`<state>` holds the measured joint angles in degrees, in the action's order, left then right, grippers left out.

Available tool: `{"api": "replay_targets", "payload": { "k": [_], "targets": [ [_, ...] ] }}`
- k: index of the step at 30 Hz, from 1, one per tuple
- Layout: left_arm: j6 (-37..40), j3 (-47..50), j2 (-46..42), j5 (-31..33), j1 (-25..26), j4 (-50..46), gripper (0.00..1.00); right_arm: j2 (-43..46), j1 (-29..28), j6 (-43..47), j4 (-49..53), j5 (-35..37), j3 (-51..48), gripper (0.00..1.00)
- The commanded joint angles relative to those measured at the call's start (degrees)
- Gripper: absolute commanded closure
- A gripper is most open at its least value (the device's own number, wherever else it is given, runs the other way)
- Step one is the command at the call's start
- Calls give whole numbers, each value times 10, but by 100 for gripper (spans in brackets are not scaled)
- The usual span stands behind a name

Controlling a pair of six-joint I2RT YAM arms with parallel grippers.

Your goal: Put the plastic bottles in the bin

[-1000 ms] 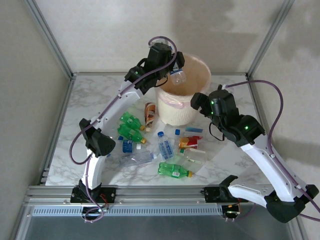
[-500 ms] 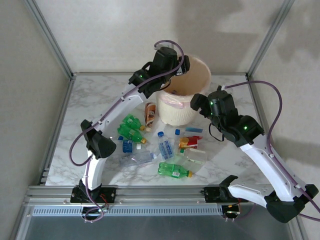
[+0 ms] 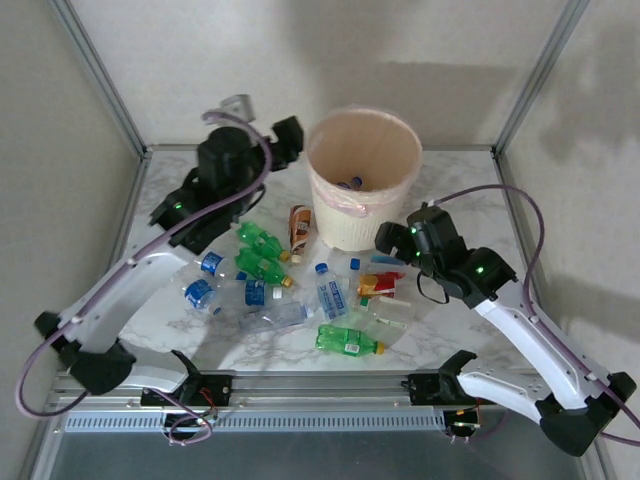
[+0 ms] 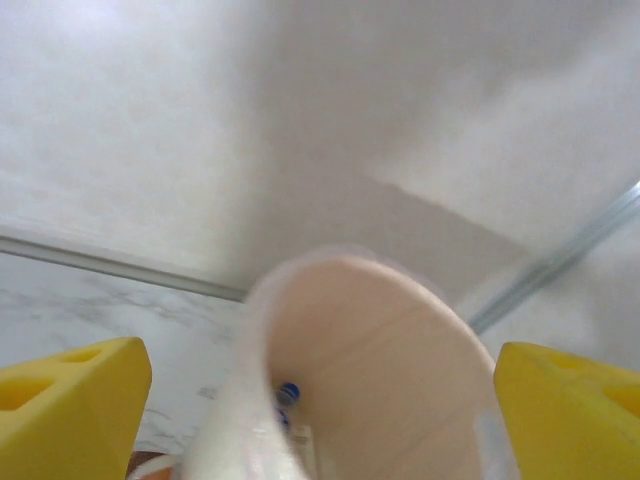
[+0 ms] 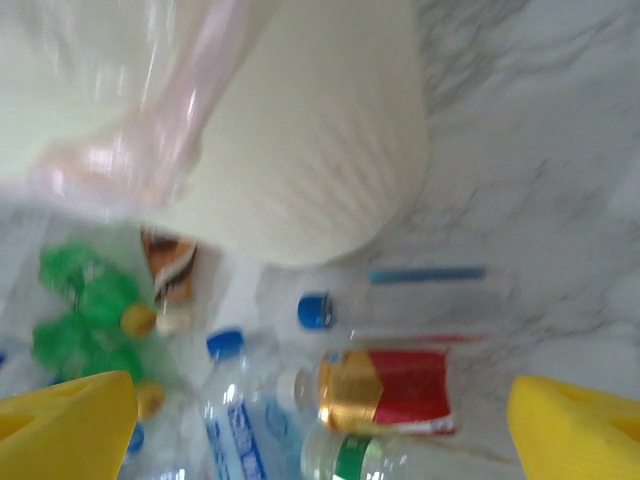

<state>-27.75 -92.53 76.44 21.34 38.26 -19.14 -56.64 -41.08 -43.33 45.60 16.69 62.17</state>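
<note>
Both claws apart and empty; lower right gripper [image 5: 325, 420] tilted and high, short of the red-label bottle [image 5: 385, 388] (lower centre, crowded), left gripper [image 3: 286, 138] moving beside the bin [image 3: 345, 222], upper left.

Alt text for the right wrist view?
A cream bin with a pink bag over its rim stands on a marble table, with bottles lying at its foot: a red-labelled bottle, a clear bottle with a blue cap, and green bottles at left. The open right gripper shows yellow fingers in the bottom corners.
</note>
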Motion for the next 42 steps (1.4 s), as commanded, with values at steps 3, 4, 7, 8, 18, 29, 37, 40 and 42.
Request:
{"api": "replay_targets", "payload": {
  "k": [3,4,7,8,18,29,37,40,42],
  "targets": [
    [-75,111,-51,-40,-100,-9,13,-35,-137,27,-35,-70,-47,5],
    [-85,132,-60,-57,-112,-4,13,-46,-155,33,-48,-87,-55,5],
    [-98,167,-71,-74,-122,4,14,-77,-196,45,-87,-112,-69,4],
    [-102,173,-69,-79,-122,5,14,-89,-203,49,-92,-111,-69,4],
    [-131,232,-69,-109,-123,10,18,-237,-213,9,-103,8,-31,21],
    [-138,266,-80,-99,-123,10,19,-358,-213,14,-111,46,26,24],
    [-144,290,-88,-95,-124,17,18,-414,-212,17,-102,50,46,28],
    [-144,292,-86,-95,-124,16,18,-432,-210,22,-106,40,48,28],
    [-144,293,-86,-94,-124,17,18,-441,-207,22,-105,41,49,28]
  ]
}}
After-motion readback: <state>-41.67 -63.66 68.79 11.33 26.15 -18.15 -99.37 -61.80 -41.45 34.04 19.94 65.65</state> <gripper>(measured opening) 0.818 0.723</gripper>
